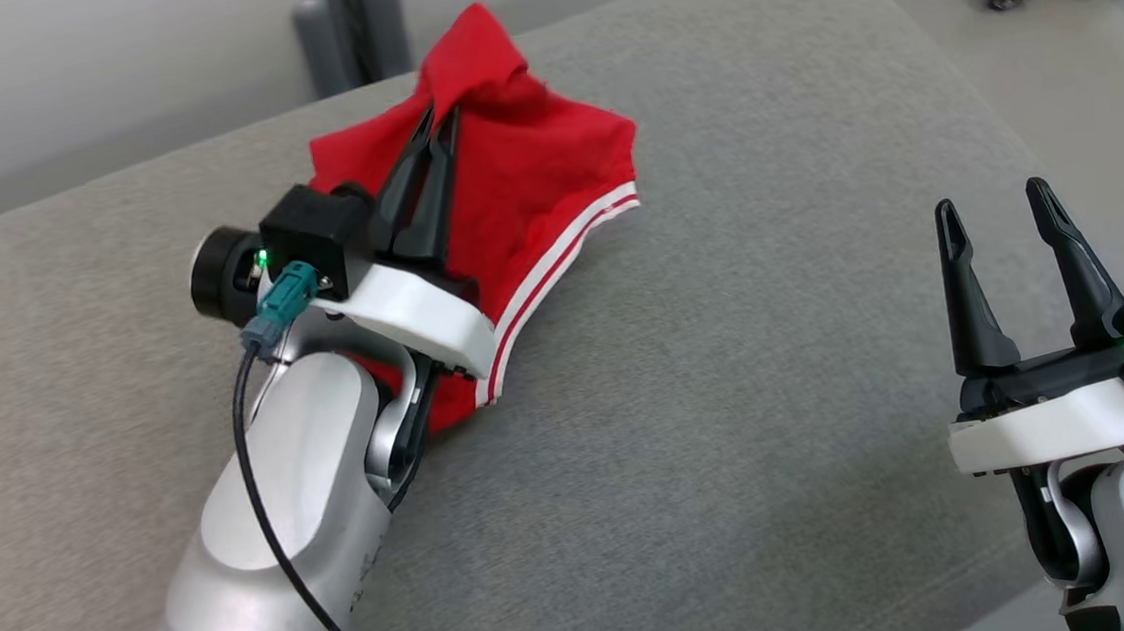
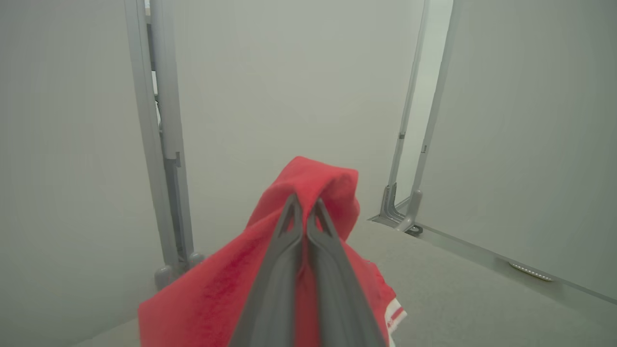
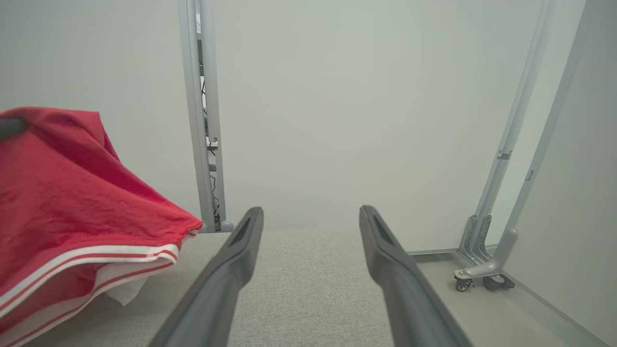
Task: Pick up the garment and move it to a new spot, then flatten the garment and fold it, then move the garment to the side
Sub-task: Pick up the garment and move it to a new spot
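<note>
Left gripper clamped on red cotton garment with white-striped hem, lifting a peak off grey fabric cushion. Right gripper fingers apart, holding nothing.

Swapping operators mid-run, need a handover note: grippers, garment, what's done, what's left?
Left gripper: shut on the red garment, pinching a raised fold at its far end.
Right gripper: open, holding nothing, over the grey cushion, apart from the garment.
Garment: bunched, draped from the pinch over the cushion's left part, striped hem facing right.
Done: grasp, partial lift.
Left: set down at a new spot, flatten, fold, move aside.
</note>
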Robot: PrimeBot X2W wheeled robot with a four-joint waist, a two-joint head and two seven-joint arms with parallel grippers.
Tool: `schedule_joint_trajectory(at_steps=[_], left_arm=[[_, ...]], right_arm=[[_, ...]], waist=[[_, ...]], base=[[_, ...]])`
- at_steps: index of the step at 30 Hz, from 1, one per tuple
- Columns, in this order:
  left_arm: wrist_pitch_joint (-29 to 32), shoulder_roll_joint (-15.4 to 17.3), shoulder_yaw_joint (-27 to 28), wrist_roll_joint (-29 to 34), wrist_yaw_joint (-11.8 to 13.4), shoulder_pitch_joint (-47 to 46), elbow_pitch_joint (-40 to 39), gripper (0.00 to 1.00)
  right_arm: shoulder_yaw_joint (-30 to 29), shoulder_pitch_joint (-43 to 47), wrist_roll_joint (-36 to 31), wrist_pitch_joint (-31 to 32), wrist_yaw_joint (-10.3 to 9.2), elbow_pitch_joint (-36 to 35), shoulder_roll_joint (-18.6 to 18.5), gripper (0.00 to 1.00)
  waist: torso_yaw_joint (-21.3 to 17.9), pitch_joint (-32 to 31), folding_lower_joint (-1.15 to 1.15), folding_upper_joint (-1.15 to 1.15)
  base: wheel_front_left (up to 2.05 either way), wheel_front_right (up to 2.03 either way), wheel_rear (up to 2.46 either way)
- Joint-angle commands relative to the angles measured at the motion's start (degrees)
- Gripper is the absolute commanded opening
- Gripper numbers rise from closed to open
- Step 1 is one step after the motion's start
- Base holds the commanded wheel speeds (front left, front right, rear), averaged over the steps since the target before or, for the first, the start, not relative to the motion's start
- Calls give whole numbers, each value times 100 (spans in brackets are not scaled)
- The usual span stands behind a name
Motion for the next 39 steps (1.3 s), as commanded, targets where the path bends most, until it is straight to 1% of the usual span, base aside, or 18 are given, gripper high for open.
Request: schedule_joint_trajectory(at_steps=[1, 4, 6, 10, 11, 12, 13, 14, 16, 18, 23, 30, 34, 39], left_arm=[[-69, 19, -21, 52, 33, -15, 211, 0], [-154, -20, -127, 108, 67, -46, 690, 0], [-186, -26, -133, 41, 78, -64, 1015, 0], [-230, -60, -173, 95, 76, -147, 1518, 0], [-233, -65, -167, 93, 51, -165, 1581, 7], [-237, -69, -160, 106, 30, -187, 1579, 37], [-238, -70, -163, 92, -19, -185, 1564, 55], [-239, -74, -150, 109, -29, -187, 1500, 100], [-239, -77, -132, 123, -43, -172, 1423, 100], [-237, -84, 19, 146, 24, 34, 1075, 100], [-238, -86, 286, 170, 51, 544, 383, 100], [-239, 3, 851, 453, 237, 1449, -645, 100], [-231, 3, 1197, 609, 285, 2150, -1243, 100], [-231, -22, 1617, 742, 332, 2892, -1707, 100]], right_arm=[[-14, -34, 12, -10, 1, -7, 15, 100], [-13, -37, 43, -10, 1, 10, 68, 100], [7, -45, 58, -10, 1, 18, 96, 100], [42, -78, 48, -10, 1, 43, 135, 100], [44, -75, 44, -10, 1, 45, 135, 100], [21, -61, 35, -10, 1, 42, 133, 100], [1, -45, 19, -10, 1, 45, 127, 100], [-18, -28, -2, -10, 1, 48, 115, 100], [-34, -15, -15, -10, 1, 44, 103, 100], [-64, 17, -40, -10, 1, 34, 61, 100], [-135, 90, -62, -10, 1, 27, -35, 100], [-118, 254, -106, -10, 1, 48, -118, 100], [-1, 362, -127, -10, 1, 36, -128, 100], [17, 481, -164, -10, 1, 57, -170, 100]], waist=[[-317, 235, 0, 0], [-488, 322, 0, 0], [-572, 366, 0, 0], [-653, 419, 0, 0], [-649, 422, 0, 0], [-624, 418, 0, 0], [-587, 405, 0, 0], [-543, 385, 0, 0], [-489, 362, 0, 0], [-302, 231, 0, 0], [117, -74, 0, 0], [743, -480, 0, 0], [986, -611, 0, 0], [1201, -700, 0, 0]], base=[[0, 0, 0], [0, 0, 0], [0, 0, 0], [0, 0, 0], [0, 0, 0], [0, 0, 0], [0, 0, 0], [0, 0, 0], [0, 0, 0], [0, 0, 0], [0, 0, 0], [0, 0, 0], [0, 0, 0], [0, 0, 0]])
